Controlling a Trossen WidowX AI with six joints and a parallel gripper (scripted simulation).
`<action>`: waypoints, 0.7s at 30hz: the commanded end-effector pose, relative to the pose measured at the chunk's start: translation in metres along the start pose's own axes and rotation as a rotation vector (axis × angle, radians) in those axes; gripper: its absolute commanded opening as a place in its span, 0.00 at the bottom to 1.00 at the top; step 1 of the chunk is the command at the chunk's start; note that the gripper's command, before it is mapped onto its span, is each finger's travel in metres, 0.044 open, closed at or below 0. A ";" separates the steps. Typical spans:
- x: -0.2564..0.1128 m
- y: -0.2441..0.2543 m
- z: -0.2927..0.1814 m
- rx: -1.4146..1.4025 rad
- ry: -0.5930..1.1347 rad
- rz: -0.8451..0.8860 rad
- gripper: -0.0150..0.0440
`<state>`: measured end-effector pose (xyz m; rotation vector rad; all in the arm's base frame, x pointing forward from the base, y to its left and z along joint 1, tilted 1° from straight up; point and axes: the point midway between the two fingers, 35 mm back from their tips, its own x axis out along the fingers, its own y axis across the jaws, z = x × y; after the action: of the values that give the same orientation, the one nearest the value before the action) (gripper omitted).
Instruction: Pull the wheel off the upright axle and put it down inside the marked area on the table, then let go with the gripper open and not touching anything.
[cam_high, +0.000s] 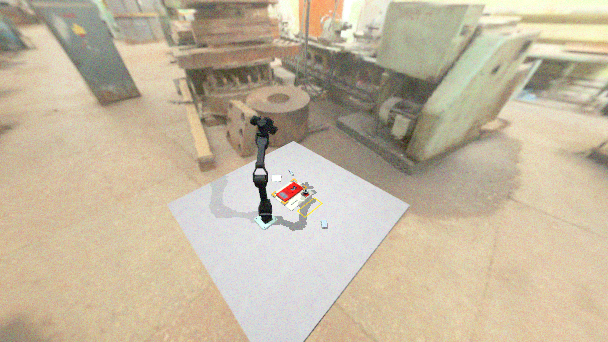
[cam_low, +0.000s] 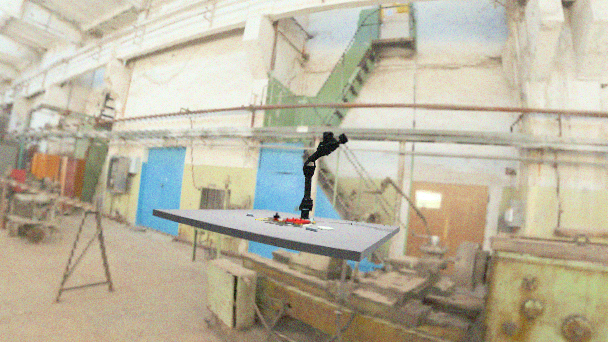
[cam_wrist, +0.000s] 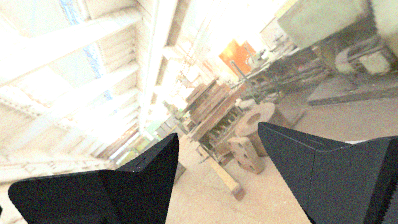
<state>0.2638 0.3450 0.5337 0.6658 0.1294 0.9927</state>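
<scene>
A small dark wheel (cam_high: 305, 193) (cam_low: 276, 217) sits low at the end of the red and white board, apparently around the upright axle, whose yellowish tip shows just above it in the top view. The marked area (cam_high: 322, 203) is a yellow outline on the table, beside the board. My gripper (cam_wrist: 217, 133) (cam_high: 263, 124) (cam_low: 343, 138) is open, with nothing between its fingers. It is high above the table, far from the wheel, and points out toward the hall. The wrist view shows neither wheel nor marked area. Fine detail of the wheel and axle is too small to tell.
The red plate (cam_high: 289, 192) (cam_low: 297, 221) lies on the white board, with small yellow pieces at its corners. A white card (cam_high: 276, 178), a tiny bluish piece (cam_high: 290, 172) and a pale blue block (cam_high: 324, 224) lie on the grey table (cam_high: 280, 280). The arm's base stands left of the board.
</scene>
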 end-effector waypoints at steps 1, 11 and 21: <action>0.006 -0.064 -0.012 -0.046 0.068 -0.172 0.76; -0.021 -0.210 -0.043 -0.146 0.316 -0.570 0.76; -0.103 -0.334 -0.071 -0.139 0.636 -0.921 0.76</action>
<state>0.4170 0.2097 0.3053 0.1625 0.7049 0.3679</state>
